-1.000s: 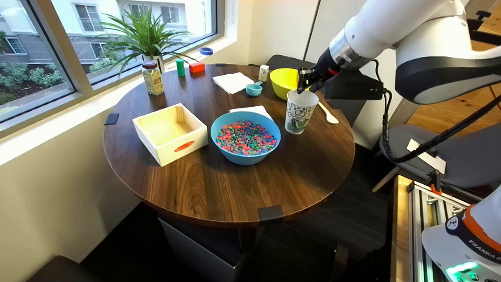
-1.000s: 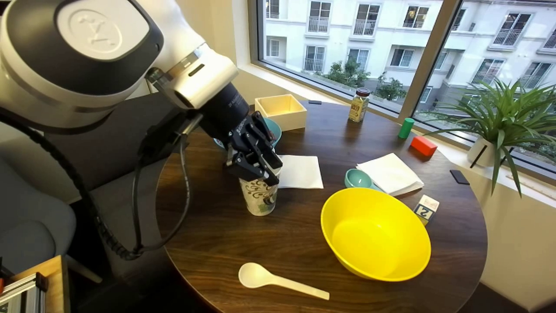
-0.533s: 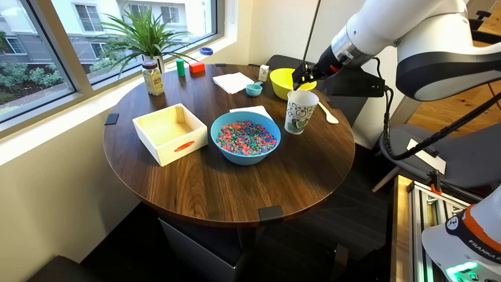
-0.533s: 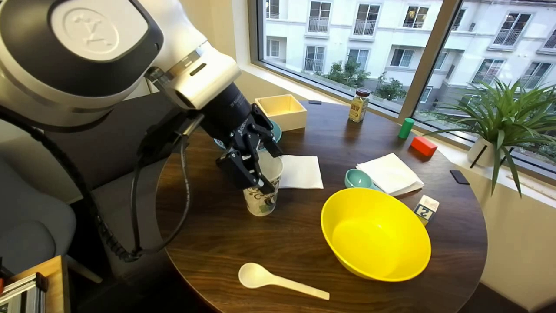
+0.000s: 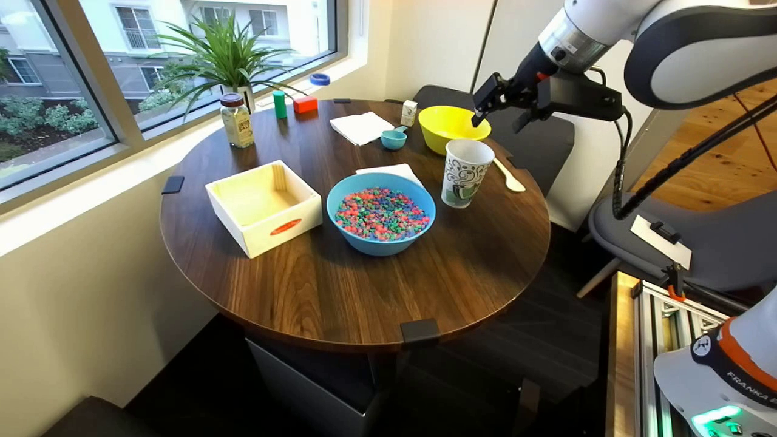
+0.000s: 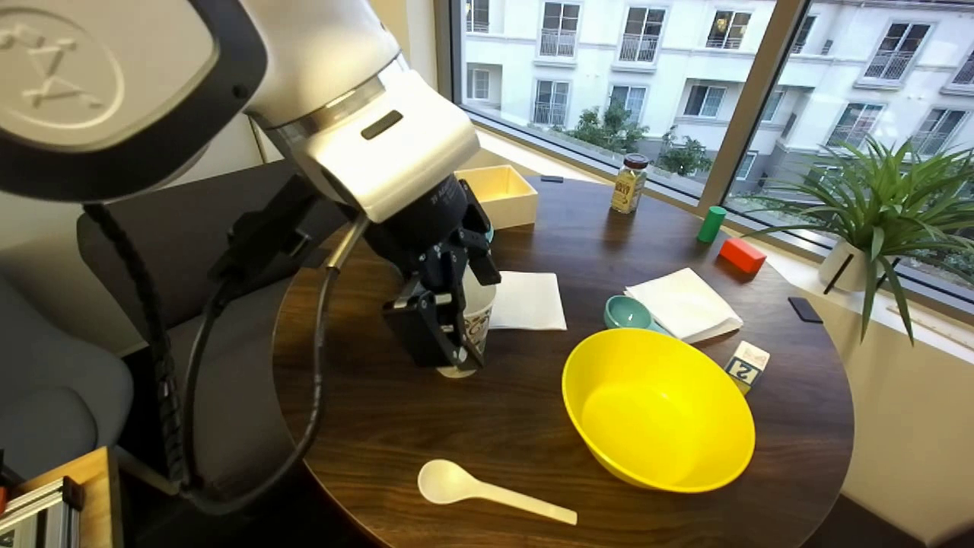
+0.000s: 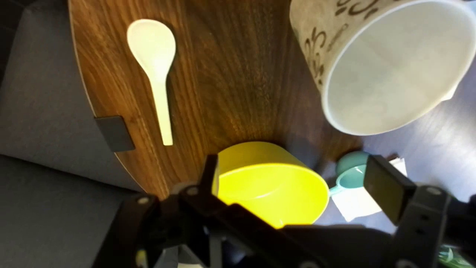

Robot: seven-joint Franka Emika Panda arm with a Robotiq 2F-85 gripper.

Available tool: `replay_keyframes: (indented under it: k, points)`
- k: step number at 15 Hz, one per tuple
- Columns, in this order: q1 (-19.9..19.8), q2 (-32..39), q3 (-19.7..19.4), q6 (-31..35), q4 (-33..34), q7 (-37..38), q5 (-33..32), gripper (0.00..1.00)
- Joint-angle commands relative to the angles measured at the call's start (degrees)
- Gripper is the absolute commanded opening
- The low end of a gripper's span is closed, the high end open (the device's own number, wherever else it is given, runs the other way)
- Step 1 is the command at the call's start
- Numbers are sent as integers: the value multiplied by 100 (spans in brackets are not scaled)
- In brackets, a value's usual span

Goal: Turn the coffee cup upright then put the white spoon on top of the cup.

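The gripper (image 7: 293, 167) hangs just apart from the cup (image 5: 464, 176), its jaws spread wide. The cup stands upright on the surface (image 5: 388, 291), seen whole in an exterior view; the wrist view cuts off its base, and in an exterior view the gripper masks much of its side. In the wrist view the gripper also covers part of the yellow bowl (image 6: 658, 411).

The spoon (image 6: 494, 494) lies flat, bare surface between it and the cup, which hides part of its handle in an exterior view. The surface's edge curves near the spoon, with a dark pad (image 7: 115, 133) on it. The yellow bowl stands near the handle's end. The blue bowl (image 5: 379, 248) stands near the cup, mostly behind arm (image 6: 396, 144) and gripper in an exterior view, with a napkin (image 5: 402, 169) beside it.

Farther off are a letter block (image 6: 746, 365) close to the yellow bowl and a scoop (image 6: 625, 312) by a paper stack (image 6: 689, 304), touching or not is unclear. A box (image 5: 264, 237) stands just beside the blue bowl; farthest are a jar (image 6: 628, 186), a red block (image 6: 743, 256), a green cylinder (image 6: 711, 225) and a plant (image 6: 875, 221).
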Motion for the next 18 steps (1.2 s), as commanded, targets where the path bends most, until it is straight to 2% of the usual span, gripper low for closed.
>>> replay_keyframes:
  k: [1,6,7,18]
  points:
    - [-133,-185,-189,-882,102,-627,715,100]
    - [-445,-67,-290,-1860,363,-839,758,100]
    - [-526,-16,-288,-1816,347,-835,613,100]
    - [-513,894,-608,-1503,478,-1963,1033,100]
